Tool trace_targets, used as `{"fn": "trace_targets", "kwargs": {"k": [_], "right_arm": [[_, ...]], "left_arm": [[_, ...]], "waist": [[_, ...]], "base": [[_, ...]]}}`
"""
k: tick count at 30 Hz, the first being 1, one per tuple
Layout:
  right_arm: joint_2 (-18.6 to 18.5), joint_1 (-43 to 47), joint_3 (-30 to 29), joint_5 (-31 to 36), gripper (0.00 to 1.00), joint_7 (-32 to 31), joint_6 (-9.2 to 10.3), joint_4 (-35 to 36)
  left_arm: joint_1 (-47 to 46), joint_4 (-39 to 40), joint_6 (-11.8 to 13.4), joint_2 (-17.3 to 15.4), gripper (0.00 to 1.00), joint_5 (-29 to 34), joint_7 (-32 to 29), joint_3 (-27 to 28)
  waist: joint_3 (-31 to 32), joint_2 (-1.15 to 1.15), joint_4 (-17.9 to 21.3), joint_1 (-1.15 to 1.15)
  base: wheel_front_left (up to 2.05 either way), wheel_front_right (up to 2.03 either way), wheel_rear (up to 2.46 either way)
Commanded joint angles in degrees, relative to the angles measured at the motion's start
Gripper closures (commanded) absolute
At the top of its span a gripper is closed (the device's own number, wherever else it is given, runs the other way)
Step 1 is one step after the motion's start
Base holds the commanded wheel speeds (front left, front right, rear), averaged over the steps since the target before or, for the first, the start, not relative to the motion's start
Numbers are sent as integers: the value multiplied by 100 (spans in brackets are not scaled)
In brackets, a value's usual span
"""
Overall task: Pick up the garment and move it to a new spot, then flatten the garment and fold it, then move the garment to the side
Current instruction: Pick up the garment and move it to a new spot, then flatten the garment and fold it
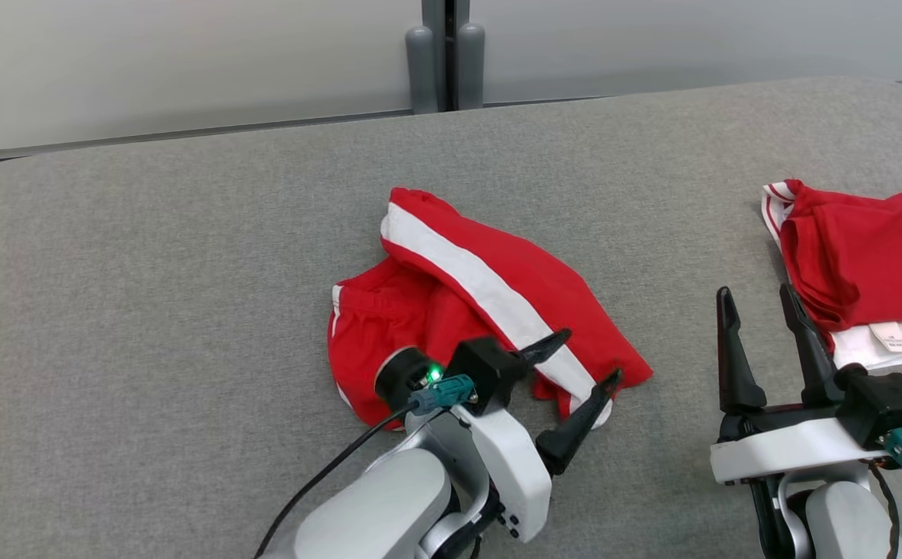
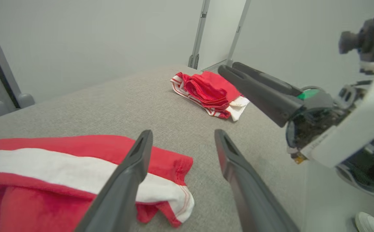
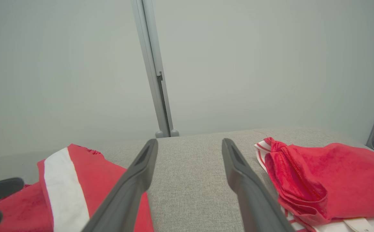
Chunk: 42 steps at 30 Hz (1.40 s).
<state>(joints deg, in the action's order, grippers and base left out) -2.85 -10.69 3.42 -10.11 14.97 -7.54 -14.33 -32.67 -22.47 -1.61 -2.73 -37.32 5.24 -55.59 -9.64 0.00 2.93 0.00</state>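
The garment (image 1: 466, 295), red with a broad white stripe, lies crumpled in the middle of the grey table (image 1: 148, 272). My left gripper (image 1: 591, 355) hovers open at the garment's near right corner, one finger over the cloth and one just past its edge, nothing gripped. The left wrist view has the striped hem (image 2: 61, 161) under the left finger of that gripper (image 2: 183, 132). My right gripper (image 1: 754, 291) stands open over bare table, to the right of the garment, fingers pointing away from me. Its wrist view shows the garment (image 3: 64, 180) left of the open gripper (image 3: 189, 140).
A pile of other red and white clothes (image 1: 862, 264) lies at the table's right edge, just right of my right gripper's fingers, also visible as a pile (image 2: 209, 88) from the left wrist. A pale wall with a grey post (image 1: 445, 54) stands behind the table.
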Motion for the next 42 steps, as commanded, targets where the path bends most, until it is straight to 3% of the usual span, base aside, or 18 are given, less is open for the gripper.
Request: {"fn": "trace_targets", "kwargs": {"k": [1,6,13,17,19,23,28,35,42], "right_arm": [[-10,-58,-3,13,0,30,11,5],[-10,-20,-18,85,0,30,11,24],[-10,122,2,208,0,30,11,36],[-11,184,33,256,0,30,11,10],[-12,238,50,261,0,30,11,1],[-13,290,109,259,0,30,11,-31],[-12,344,129,260,0,30,11,-54],[-12,239,152,407,0,30,11,-105],[-72,-217,537,1191,0,-88,11,-474]], "left_arm": [[8,-33,-12,-41,0,-40,42,26],[-154,-189,152,-122,0,-172,513,435],[-109,-105,529,-797,0,-38,976,1461],[312,226,615,-1225,0,395,994,2031],[674,416,643,-1291,0,579,987,2348],[1453,822,553,-1221,0,875,990,3068],[2166,1099,267,-941,0,1312,991,3723],[2348,971,-103,-580,0,1703,990,4116],[2233,771,-348,-288,0,2049,988,4310]], "waist": [[17,0,-45,0],[106,0,-272,0],[270,0,-653,0],[356,0,-860,0],[378,0,-942,0],[405,0,-1048,0],[405,0,-1133,0],[399,0,-1250,0],[250,0,-1499,0]], "base": [[0,0,0],[0,0,0],[0,0,0],[0,0,0],[0,0,0],[0,0,0],[0,0,0],[0,0,0],[0,0,0]]}}
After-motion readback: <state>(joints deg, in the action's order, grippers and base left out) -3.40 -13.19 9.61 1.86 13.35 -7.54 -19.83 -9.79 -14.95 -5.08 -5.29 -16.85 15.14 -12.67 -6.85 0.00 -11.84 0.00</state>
